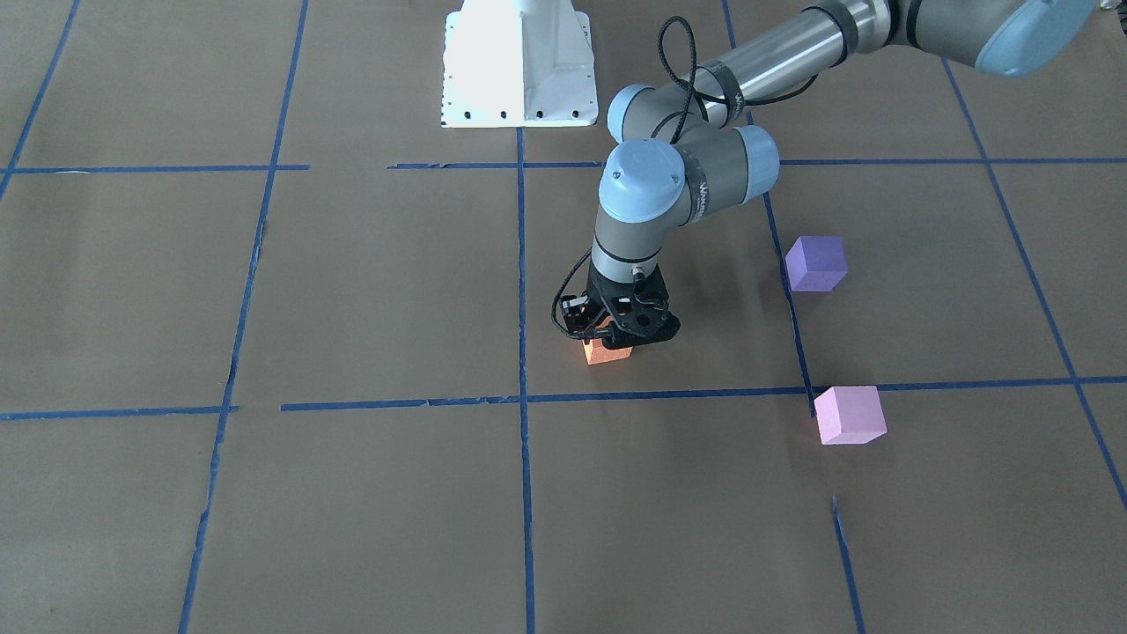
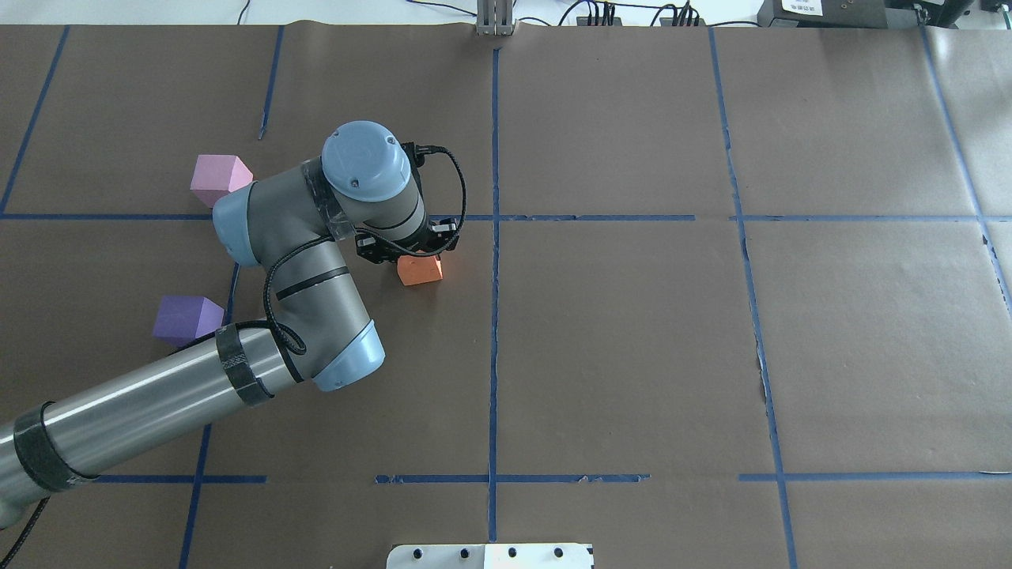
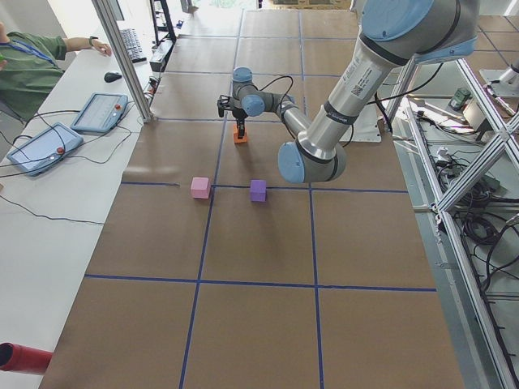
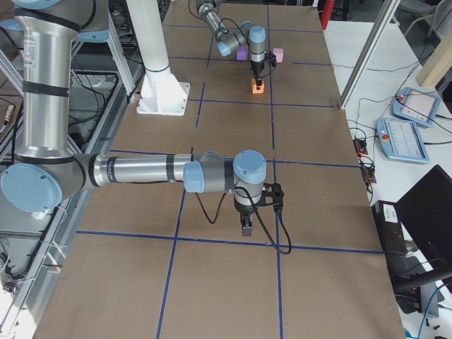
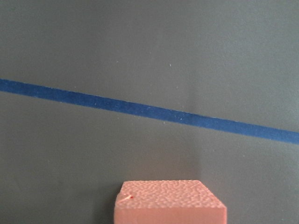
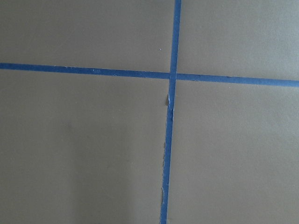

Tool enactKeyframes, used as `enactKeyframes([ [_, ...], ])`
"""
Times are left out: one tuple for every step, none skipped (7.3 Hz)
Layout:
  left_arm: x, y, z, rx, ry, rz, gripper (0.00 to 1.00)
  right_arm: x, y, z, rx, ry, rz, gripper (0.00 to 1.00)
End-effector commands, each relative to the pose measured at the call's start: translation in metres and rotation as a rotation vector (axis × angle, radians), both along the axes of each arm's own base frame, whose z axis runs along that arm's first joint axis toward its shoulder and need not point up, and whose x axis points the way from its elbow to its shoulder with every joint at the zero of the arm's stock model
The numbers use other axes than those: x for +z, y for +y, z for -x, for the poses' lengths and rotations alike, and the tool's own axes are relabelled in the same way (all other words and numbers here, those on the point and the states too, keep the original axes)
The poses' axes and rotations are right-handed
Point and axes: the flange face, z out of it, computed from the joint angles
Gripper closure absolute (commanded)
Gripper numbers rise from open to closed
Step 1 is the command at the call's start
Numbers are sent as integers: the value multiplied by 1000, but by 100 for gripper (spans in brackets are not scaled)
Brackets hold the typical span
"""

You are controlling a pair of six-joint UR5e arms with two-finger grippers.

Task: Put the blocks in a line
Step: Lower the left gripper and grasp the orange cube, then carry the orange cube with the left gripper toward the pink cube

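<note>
down low, left claw (image 1: 610,339) grips orange block (image 1: 608,355).

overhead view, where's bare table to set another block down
Everything right of the centre tape line is bare brown paper, all the way across. Also free: the patch between the orange block and the near tape line. Crowded: the left side, where the left arm reaches in past the purple block and pink block.
</note>
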Motion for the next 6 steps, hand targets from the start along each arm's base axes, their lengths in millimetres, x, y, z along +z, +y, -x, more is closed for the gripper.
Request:
enactKeyframes([
  [26,-23,63,74,28,-14,92,0,0,0,0,0,0,0],
  [58,-36,116,99,12,-61,91,0,0,0,0,0,0,0],
  [90,-54,158,112,-24,-97,91,0,0,0,0,0,0,0],
  [118,-68,194,134,-61,-139,91,0,0,0,0,0,0,0],
  [153,-67,214,174,-85,-138,91,0,0,0,0,0,0,0],
  [174,-61,218,196,-97,-131,90,0,0,0,0,0,0,0],
])
